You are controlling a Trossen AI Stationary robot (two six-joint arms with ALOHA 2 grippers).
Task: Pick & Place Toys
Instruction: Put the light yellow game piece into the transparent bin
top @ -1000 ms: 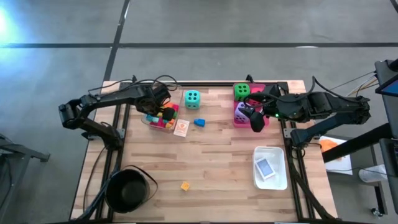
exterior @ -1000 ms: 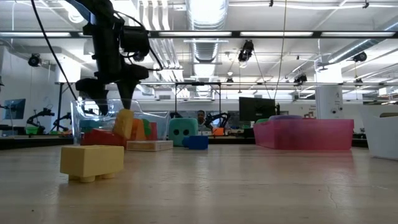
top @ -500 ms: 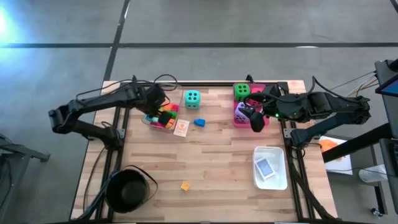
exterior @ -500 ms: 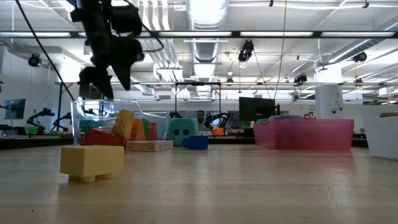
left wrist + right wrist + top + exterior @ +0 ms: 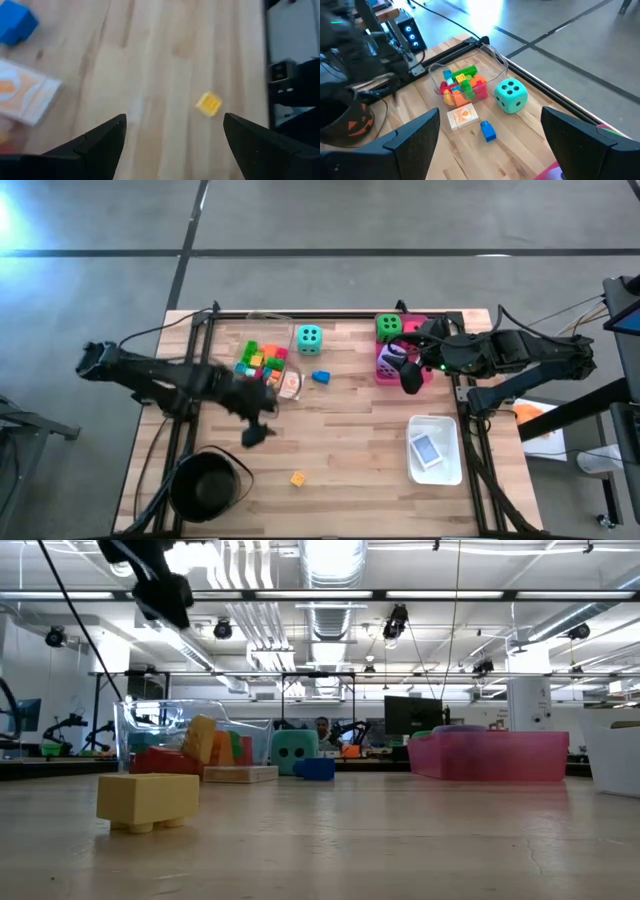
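1. Now I am swinging my left gripper, wide and empty, towards the yellow block lying near the front edge of the desk.
2. Descending off-centre, I would risk knocking it away.

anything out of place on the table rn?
Mostly loose strays: a yellow block sits alone near the front edge, and a blue block and orange card lie outside the clear tray. Nothing looks spilled or damaged.
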